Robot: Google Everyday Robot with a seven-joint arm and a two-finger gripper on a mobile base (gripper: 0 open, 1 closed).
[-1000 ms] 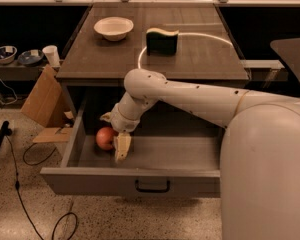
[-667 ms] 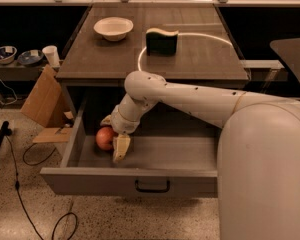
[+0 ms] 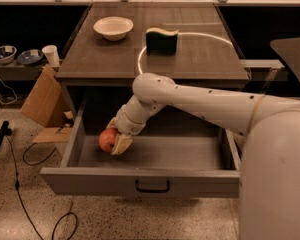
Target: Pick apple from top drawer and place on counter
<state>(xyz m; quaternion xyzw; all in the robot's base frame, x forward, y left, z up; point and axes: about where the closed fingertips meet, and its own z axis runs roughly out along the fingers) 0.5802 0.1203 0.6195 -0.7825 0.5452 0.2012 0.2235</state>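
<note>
The top drawer stands pulled open below the counter. The red apple lies at the drawer's left end, near the left wall. My gripper reaches down into the drawer from the right. Its pale fingers sit against the apple's upper and right sides, closed on it. The apple looks low in the drawer, close to the floor. My white arm crosses over the drawer's middle and hides part of its back.
A white bowl and a dark sponge block with a yellow top sit on the counter. A cardboard box, a white cup and small bowls stand to the left. Cables lie on the floor.
My gripper has closed on the apple, and its fingers now hug the apple instead of standing open around it. The drawer has not moved.
</note>
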